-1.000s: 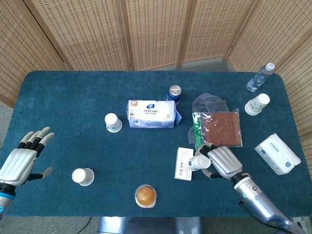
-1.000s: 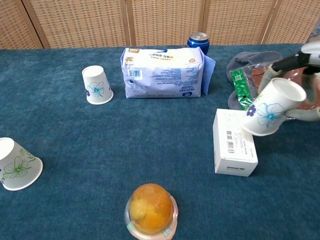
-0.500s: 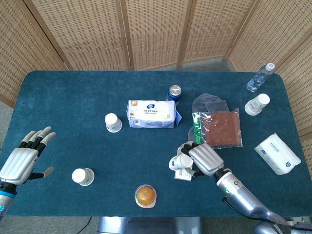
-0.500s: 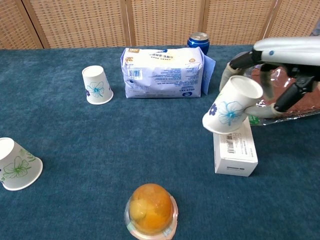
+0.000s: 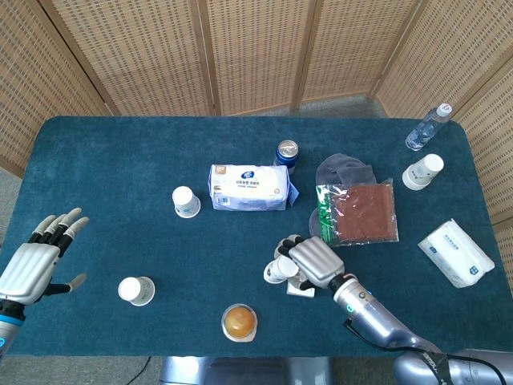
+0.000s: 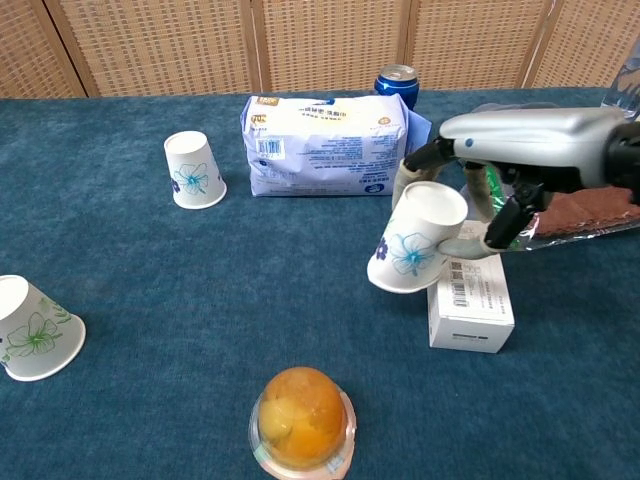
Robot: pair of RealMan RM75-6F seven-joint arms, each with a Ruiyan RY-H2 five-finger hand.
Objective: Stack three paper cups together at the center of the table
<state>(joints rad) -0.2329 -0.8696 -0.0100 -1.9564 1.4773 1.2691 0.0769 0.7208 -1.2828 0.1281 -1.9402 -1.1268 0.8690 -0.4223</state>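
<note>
My right hand (image 5: 311, 262) (image 6: 515, 165) grips a flowered paper cup (image 6: 417, 250) (image 5: 278, 270), upside down and tilted, just above the cloth left of a small white box. A second cup (image 5: 186, 201) (image 6: 193, 170) stands upside down left of the tissue pack. A third cup (image 5: 136, 290) (image 6: 33, 328) stands upside down near the front left. A further cup (image 5: 422, 171) stands at the far right by the bottle. My left hand (image 5: 38, 260) hovers open at the left edge, holding nothing.
A tissue pack (image 5: 248, 188), blue can (image 5: 286, 152), grey cloth (image 5: 342, 169), red packet (image 5: 359, 212), white box (image 6: 469, 299) and fruit jelly cup (image 5: 240, 322) crowd the middle. A water bottle (image 5: 426, 127) and white pack (image 5: 455, 253) lie at the right.
My right hand has carried its cup leftward, from over the white box's right side to the box's left. The left hand and the other cups have stayed put.
</note>
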